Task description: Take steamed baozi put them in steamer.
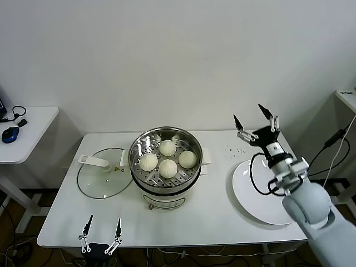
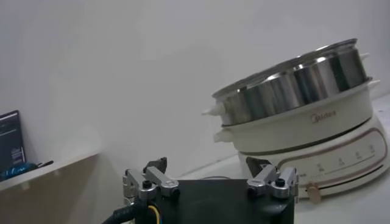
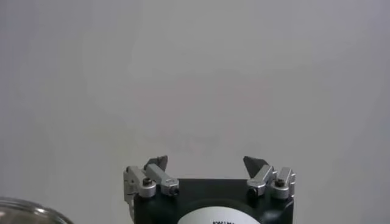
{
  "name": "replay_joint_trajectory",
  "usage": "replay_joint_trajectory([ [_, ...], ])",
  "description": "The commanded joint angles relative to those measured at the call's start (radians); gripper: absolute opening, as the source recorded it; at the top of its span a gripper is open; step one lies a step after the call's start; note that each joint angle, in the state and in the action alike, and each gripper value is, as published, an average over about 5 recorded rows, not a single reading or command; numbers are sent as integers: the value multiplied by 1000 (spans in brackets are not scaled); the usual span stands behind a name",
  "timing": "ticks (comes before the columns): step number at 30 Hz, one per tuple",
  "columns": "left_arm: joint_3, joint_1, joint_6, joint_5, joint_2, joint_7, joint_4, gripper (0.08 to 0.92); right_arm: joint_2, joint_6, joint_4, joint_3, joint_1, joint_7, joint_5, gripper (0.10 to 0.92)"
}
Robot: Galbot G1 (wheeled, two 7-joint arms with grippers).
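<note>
Several off-white baozi (image 1: 167,158) lie on the perforated tray inside the shiny steel steamer (image 1: 139,146) at the table's middle. The steamer's steel wall on its white base also shows in the left wrist view (image 2: 298,79). My right gripper (image 1: 255,119) is open and empty, raised above the table's back right, pointing up at the wall, above the white plate (image 1: 250,189). It is to the right of the steamer. My left gripper (image 1: 100,228) is open and empty, parked low at the table's front edge, in front of the lid.
A round glass lid (image 1: 103,178) with a white handle lies flat left of the steamer. The white plate is bare. Dark crumbs (image 1: 233,149) dot the table behind the plate. A side table with a blue mouse (image 1: 10,134) stands at the far left.
</note>
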Motion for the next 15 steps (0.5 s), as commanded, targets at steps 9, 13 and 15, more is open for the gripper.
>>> replay_joint_trajectory([
  [9, 0, 5, -11, 4, 1, -2, 4, 823, 536, 391, 32, 217, -537, -104, -205, 823],
  [13, 3, 6, -15, 4, 1, -2, 6, 823, 570, 437, 28, 206, -571, -109, -207, 823],
  [15, 4, 6, -17, 4, 1, -3, 8, 823, 580, 452, 27, 199, -583, -110, -211, 823],
])
